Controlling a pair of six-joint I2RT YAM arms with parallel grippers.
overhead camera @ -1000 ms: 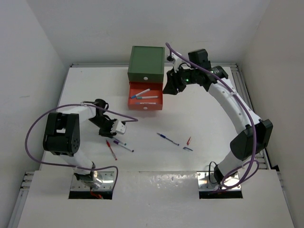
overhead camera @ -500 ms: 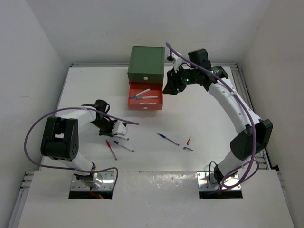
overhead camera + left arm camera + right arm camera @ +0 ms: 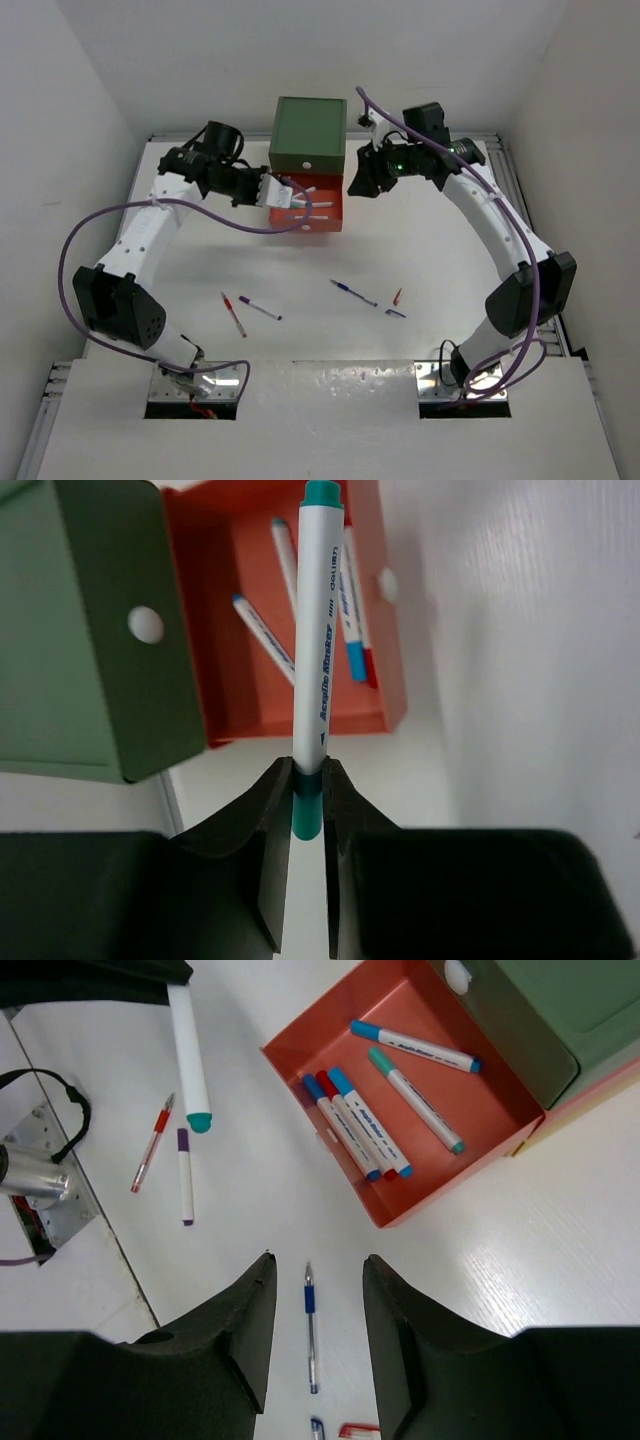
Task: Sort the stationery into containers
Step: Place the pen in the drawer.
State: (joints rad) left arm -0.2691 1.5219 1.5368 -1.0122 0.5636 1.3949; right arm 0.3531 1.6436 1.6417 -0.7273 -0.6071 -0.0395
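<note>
My left gripper (image 3: 285,195) (image 3: 308,770) is shut on a white marker with teal ends (image 3: 318,650) (image 3: 187,1050). It holds the marker above the left part of the open orange-red drawer (image 3: 308,222) (image 3: 395,660), which has several markers lying in it (image 3: 385,1125). The dark green drawer (image 3: 310,135) (image 3: 90,630) sits shut above it. My right gripper (image 3: 362,180) (image 3: 318,1265) hovers open and empty beside the drawer's right side. On the table lie a red pen (image 3: 234,314), a purple-capped marker (image 3: 260,308) and a blue pen (image 3: 353,292) (image 3: 310,1325).
Two short pieces, one red (image 3: 397,297) and one blue (image 3: 396,313), lie right of the blue pen. Purple cables loop from both arms. Walls close in the table on the left, right and back.
My left arm has swung from low at the front left of the table up to the orange-red drawer, carrying the teal marker. The right arm has stayed put.
</note>
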